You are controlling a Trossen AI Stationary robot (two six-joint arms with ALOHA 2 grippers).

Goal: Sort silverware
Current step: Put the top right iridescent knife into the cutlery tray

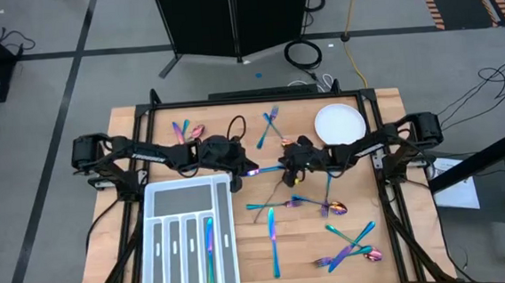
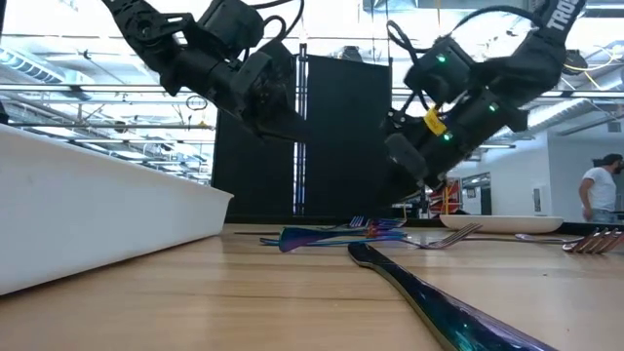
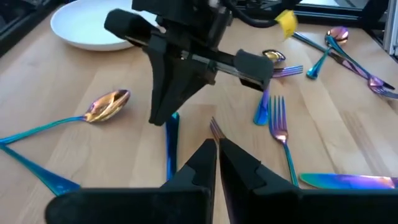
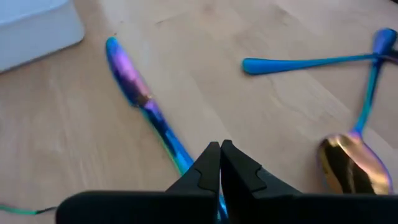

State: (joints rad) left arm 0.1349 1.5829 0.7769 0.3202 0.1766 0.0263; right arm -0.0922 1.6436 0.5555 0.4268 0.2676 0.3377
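Note:
Iridescent silverware lies scattered over the wooden table, with one piece (image 1: 210, 247) in the white tray (image 1: 150, 202) at the near left. My left gripper (image 3: 217, 144) hovers at the table's middle, shut on nothing, above a thin fork whose pink tines (image 3: 215, 127) show past its fingertips. Facing it, my right gripper (image 4: 220, 148) is shut and holds nothing. It hangs above a blue-purple knife (image 4: 134, 81) that lies flat on the table. A coppery-bowled spoon (image 3: 111, 104) lies close by. My left gripper holds its two fingers well above the fork (image 3: 216, 132), whose tines show beyond the fingertips. The fingers slant downward toward the table's right, above the fork. The rest of the fork is hidden by the fingers; the tines rest on the table.
A round white plate (image 1: 339, 124) sits at the far right. Forks (image 1: 271, 122) and spoons (image 1: 189, 130) lie along the far side. A knife (image 1: 274, 243) and a heap of pieces (image 1: 349, 251) lie near right. The two grippers stand close together.

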